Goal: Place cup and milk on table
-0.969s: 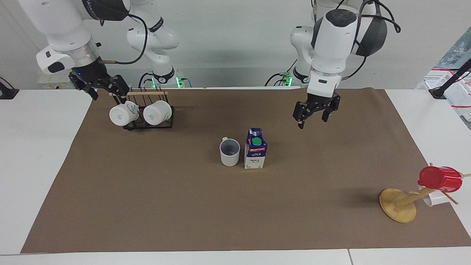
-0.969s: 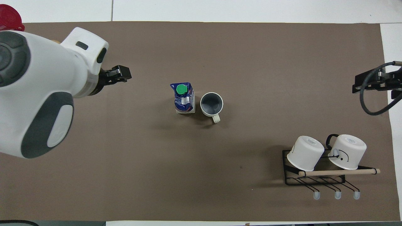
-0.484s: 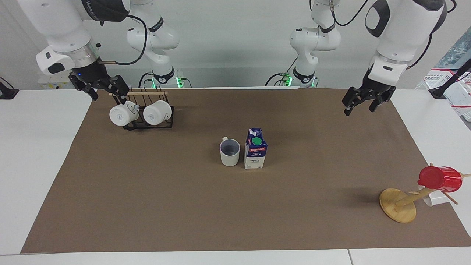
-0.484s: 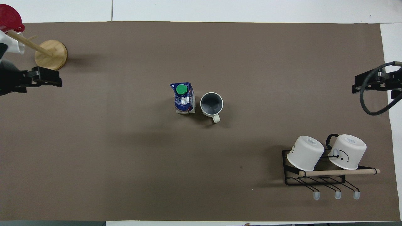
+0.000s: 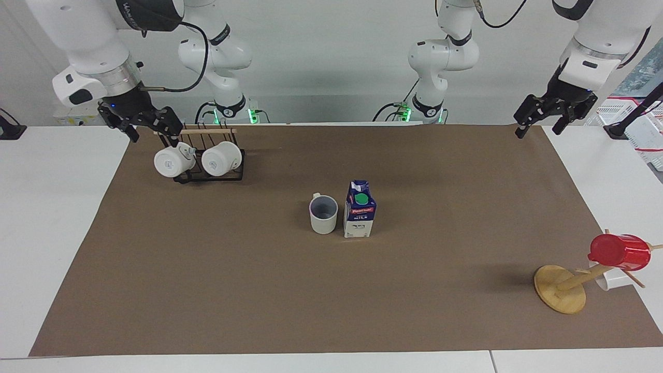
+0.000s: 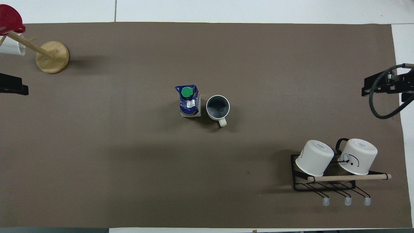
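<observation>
The cup [image 5: 323, 213] stands upright on the brown paper of the table [image 5: 207, 290], near its middle, handle toward the robots. It also shows in the overhead view [image 6: 218, 106]. The milk [image 5: 359, 216] stands upright right beside it, on the left arm's side, green cap up [image 6: 189, 102]. My left gripper [image 5: 540, 128] hangs open and empty in the air over the paper's edge at the left arm's end [image 6: 13, 89]. My right gripper [image 5: 151, 133] hangs open and empty over the paper's edge at the right arm's end [image 6: 380, 87], by the mug rack.
A black wire rack [image 5: 210, 176] with two white mugs on it [image 6: 336, 158] stands near the robots at the right arm's end. A wooden mug tree [image 5: 562, 287] carrying a red cup [image 5: 619, 252] stands at the left arm's end, farther from the robots [image 6: 51, 56].
My left gripper has swung up and away from beside the milk to the left arm's end of the table. The right arm, cup and milk have not moved.
</observation>
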`<state>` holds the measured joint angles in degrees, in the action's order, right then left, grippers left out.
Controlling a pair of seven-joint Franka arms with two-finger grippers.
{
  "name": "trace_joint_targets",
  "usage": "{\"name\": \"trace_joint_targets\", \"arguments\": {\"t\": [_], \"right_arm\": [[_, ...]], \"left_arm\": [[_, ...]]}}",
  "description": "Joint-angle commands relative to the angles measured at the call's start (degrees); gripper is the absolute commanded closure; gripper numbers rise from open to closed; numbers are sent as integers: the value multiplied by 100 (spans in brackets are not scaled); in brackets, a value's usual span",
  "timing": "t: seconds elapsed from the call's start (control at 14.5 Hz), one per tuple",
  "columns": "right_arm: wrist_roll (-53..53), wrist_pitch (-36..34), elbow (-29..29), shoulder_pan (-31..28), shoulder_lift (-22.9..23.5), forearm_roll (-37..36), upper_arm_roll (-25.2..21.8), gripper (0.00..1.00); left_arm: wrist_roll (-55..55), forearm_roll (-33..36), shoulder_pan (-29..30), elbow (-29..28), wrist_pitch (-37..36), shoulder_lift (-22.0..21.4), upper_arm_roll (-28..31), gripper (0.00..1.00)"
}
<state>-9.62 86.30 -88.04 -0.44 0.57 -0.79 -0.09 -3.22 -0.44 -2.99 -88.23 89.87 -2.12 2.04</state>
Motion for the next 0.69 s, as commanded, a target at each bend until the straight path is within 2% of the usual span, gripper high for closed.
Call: {"name": "trace_joint_targets", "arguments": {"t": [0.0, 0.21, 0.62], "right_arm": [[118, 62, -82, -88, -40, 52, 18, 0], [145, -8, -91, -105, -48, 52, -17, 0], [153, 0, -91, -96, -49, 52, -18, 0]], "left_arm": [[277, -184, 255, 307, -303, 195, -37, 0], [506, -194, 273, 62, -58, 55, -72, 0], [524, -194, 299, -88, -260, -42, -64, 0]]}}
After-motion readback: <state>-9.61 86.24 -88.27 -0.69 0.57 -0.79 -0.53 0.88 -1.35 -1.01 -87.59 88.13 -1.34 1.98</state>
